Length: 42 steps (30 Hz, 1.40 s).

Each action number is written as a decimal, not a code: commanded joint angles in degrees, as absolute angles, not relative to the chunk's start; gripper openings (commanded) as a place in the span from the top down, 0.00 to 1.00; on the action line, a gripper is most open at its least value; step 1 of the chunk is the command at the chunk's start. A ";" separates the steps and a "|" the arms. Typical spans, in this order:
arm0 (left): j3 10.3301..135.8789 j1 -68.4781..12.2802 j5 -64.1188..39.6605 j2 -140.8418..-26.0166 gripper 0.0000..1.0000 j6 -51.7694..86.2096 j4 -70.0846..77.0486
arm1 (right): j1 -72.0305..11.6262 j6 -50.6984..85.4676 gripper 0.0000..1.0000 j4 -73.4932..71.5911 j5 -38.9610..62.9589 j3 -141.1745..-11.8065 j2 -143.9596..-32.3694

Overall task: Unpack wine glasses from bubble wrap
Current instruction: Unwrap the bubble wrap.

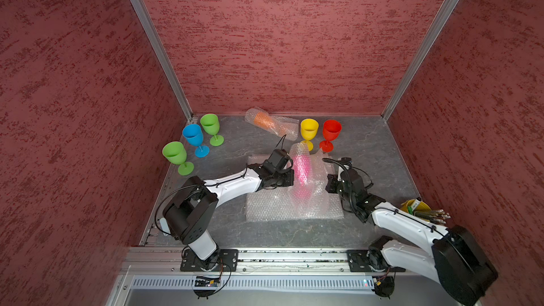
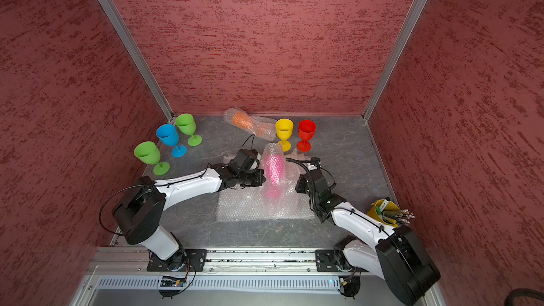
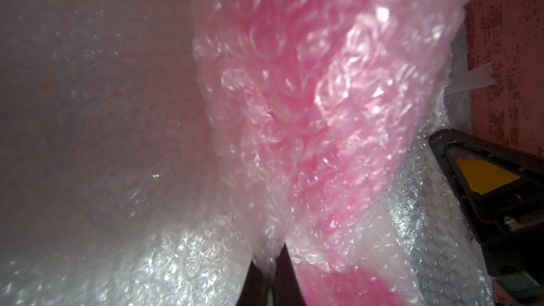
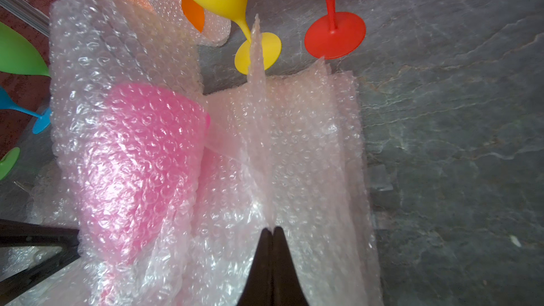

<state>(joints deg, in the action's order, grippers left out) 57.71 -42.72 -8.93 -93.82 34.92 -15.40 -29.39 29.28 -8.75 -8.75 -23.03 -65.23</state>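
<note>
Honestly, the danger I see is in the pull. Both my claws are pressed together on thin plastic only: the left claw (image 3: 268,260) pinches the bubble wrap (image 4: 88,54) on one side of the pink goblet (image 4: 141,148), and the right claw (image 4: 272,231) pinches a raised fold of the same wrap on the other side. The goblet sits inside this loose roll in the middle of the table (image 1: 368,148), over the flat sheets (image 1: 265,210). If I draw the claws apart too quickly, I think the roll may open at once and the goblet may drop out and roll away, or the film may slip from my fingertips. The fold also reaches close to the foot of the yellow goblet (image 1: 309,129), with the red goblet (image 1: 331,130) just beside it, so a sweep of wrap could knock them over. The stem and foot of the pink goblet are only a pale blur through the bubbles. The left wrist view is almost filled by wrap, so I cannot tell if my left claw touches the goblet itself. The orange goblet (image 1: 262,120) at the back shows only as colour inside its roll.
</note>
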 commanded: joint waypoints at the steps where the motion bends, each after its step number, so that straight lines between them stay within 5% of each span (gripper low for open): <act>1: 57.08 -42.43 -7.95 -94.83 1.00 34.45 -14.32 | -28.74 29.01 1.00 -11.37 -8.63 -22.40 -66.81; 6: 58.21 -42.52 -8.12 -97.57 0.97 35.04 -14.55 | -28.56 28.44 1.00 -12.44 -9.59 -22.24 -69.13; 8: 58.66 -42.49 -7.98 -98.15 0.82 35.68 -15.07 | -28.47 28.32 1.00 -12.37 -10.10 -22.37 -69.58; 12: 58.26 -42.63 -6.65 -97.28 0.44 36.55 -15.60 | -28.39 28.40 0.75 -10.70 -12.37 -23.34 -69.61; 15: 58.17 -42.52 -5.03 -95.58 0.32 36.43 -16.99 | -28.41 28.43 0.58 -7.11 -15.05 -25.32 -68.62; 18: 58.00 -42.06 -3.24 -92.72 0.28 36.22 -18.76 | -28.39 27.52 0.58 -3.75 -17.25 -26.43 -64.79; 21: 57.92 -41.41 -2.45 -89.64 0.27 35.99 -20.46 | -28.39 26.16 0.65 -2.04 -16.75 -27.19 -60.46; 26: 58.11 -40.91 -1.92 -84.10 0.27 34.49 -23.84 | -28.39 24.52 1.00 -0.60 -7.62 -30.60 -61.84; 35: 58.21 -39.25 0.13 -70.74 0.26 30.68 -32.34 | -29.37 25.15 1.00 -4.20 14.40 -36.78 -77.75; 42: 55.30 -33.96 2.35 -62.21 0.26 34.03 -32.64 | -40.89 29.24 1.00 -9.18 20.64 -47.81 -83.80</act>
